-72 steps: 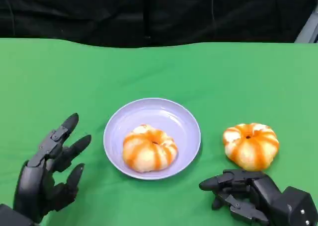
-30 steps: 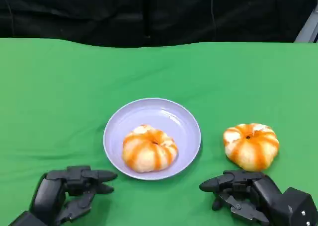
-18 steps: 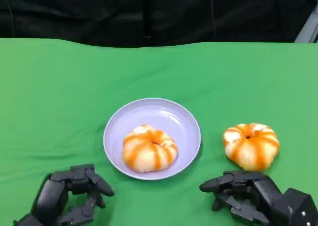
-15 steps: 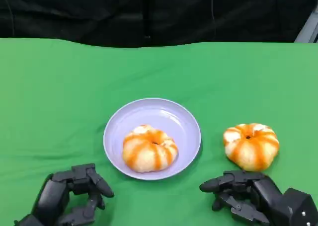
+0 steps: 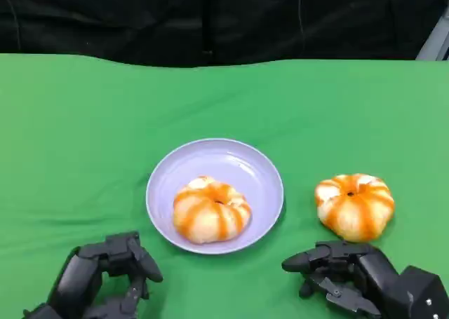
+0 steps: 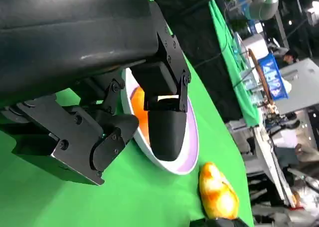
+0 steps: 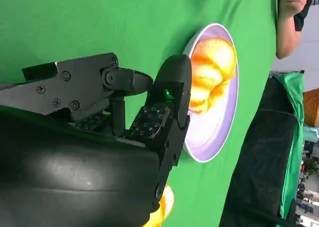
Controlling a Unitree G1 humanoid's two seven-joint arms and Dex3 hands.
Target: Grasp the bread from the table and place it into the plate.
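Two bread rolls: one [image 5: 210,209] in single lilac plate [image 5: 263,166], one [image 5: 354,205] on green table [image 5: 105,123]; left hand [image 5: 102,277] fingers curled empty, right hand [image 5: 351,277] fingers apart, empty.

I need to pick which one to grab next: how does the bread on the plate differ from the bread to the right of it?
The bread on the plate lies inside the lavender plate, toward its near rim; the bread on the table rests on the green cloth, apart from the plate. The bread on the table is just beyond the right hand; the plated one lies between both hands, nearer neither. Both are round, pale buns with orange stripes, similar in size, and neither is held.
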